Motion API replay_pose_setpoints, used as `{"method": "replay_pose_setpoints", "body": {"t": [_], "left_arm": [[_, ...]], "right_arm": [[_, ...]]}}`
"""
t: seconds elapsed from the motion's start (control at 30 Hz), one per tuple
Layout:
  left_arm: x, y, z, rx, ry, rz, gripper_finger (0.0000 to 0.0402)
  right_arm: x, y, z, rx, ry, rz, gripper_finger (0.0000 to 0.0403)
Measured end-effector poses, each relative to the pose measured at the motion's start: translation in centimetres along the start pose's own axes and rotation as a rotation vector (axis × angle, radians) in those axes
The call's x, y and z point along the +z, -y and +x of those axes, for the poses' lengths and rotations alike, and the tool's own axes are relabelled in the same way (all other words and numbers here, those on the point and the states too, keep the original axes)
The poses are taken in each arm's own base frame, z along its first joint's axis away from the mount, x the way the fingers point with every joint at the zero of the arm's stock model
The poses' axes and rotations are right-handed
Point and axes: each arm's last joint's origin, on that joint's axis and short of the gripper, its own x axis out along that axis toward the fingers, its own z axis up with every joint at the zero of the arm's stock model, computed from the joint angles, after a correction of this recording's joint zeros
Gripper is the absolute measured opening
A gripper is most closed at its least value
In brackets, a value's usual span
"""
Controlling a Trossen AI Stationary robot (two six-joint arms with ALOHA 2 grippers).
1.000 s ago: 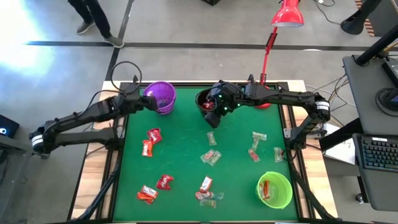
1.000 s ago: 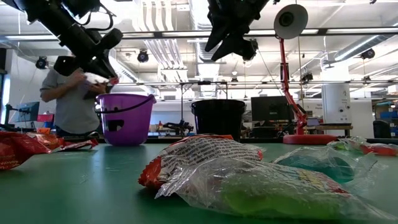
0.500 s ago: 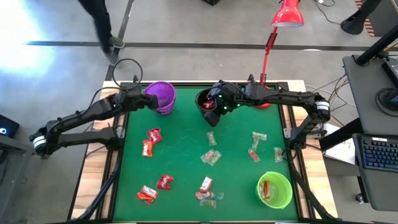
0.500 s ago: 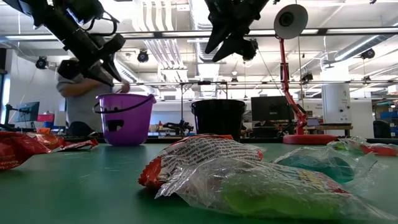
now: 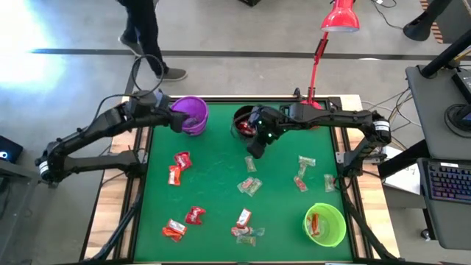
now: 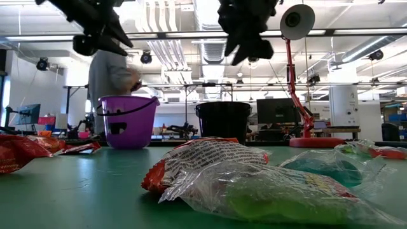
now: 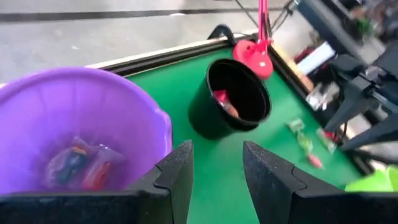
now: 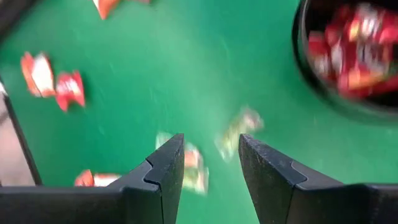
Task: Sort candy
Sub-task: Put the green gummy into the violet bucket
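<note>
High view: candy (image 5: 249,186) lies scattered across the green table (image 5: 213,184), some already in the purple cup (image 5: 190,114), black cup (image 5: 242,121) and green cup (image 5: 325,224). Left wrist view: left gripper (image 7: 214,177) hangs open and empty beside the purple cup. Right wrist view: right gripper (image 8: 210,168) open above loose sweets. Light, crinkly, slippery wrappers; pinch mid-body.

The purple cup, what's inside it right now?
The purple cup holds a few wrapped sweets lying at its bottom, seen past the left arm's open fingers. How many exactly is unclear, since that arm covers the cup's near side.
</note>
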Motion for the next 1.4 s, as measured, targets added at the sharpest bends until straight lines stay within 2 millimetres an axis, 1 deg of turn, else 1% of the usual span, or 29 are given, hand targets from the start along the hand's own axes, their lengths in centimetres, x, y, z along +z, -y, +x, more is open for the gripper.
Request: {"method": "replay_pose_setpoints", "body": {"t": [0.1, 0.17, 0.4, 0.57, 0.67, 0.73, 0.9, 1.07, 1.27, 1.4], "left_arm": [[0.3, 0.4, -1.0, 0.027, -0.059, 0.042, 0.0121], [0.4, 0.5, -1.4, 0.038, -0.089, 0.072, 0.0121], [0.1, 0.4, -1.9, 0.045, -0.124, 0.2, 0.0121], [-0.2, 0.3, -2.0, 0.03, -0.165, 0.285, 0.0121], [-0.4, 0.3, -2.1, 0.009, -0.181, 0.331, 0.0121], [-0.5, 0.3, -2.3, -0.013, -0.191, 0.362, 0.0121], [-0.7, 0.2, -2.8, -0.017, -0.2, 0.403, 0.0121], [-0.9, 0.0, -3.5, -0.022, -0.197, 0.431, 0.0121], [-1.1, -0.1, -4.0, -0.022, -0.194, 0.43, 0.0121], [-1.3, -0.2, -4.3, -0.021, -0.196, 0.426, 0.0121]], "right_arm": [[-1.2, -0.6, 0.1, -0.034, -0.076, -0.013, 0.0146], [-1.8, -1.1, 0.2, -0.069, -0.086, 0.007, 0.0146], [-3.1, -3.1, 0.5, -0.158, -0.015, 0.178, 0.0146], [-3.6, -4.0, 1.2, -0.212, 0.035, 0.248, 0.0146], [-3.6, -4.1, 2.8, -0.225, 0.019, 0.314, 0.0146], [-3.7, -4.2, 4.2, -0.243, 0.0, 0.362, 0.0146], [-3.7, -4.7, 8.0, -0.217, -0.038, 0.41, 0.0146], [-3.2, -4.9, 10.5, -0.224, -0.038, 0.43, 0.0146], [-3.9, -4.1, 13.7, -0.301, -0.101, 0.442, 0.0146], [-4.0, -3.5, 15.4, -0.353, -0.095, 0.451, 0.0146]]}}
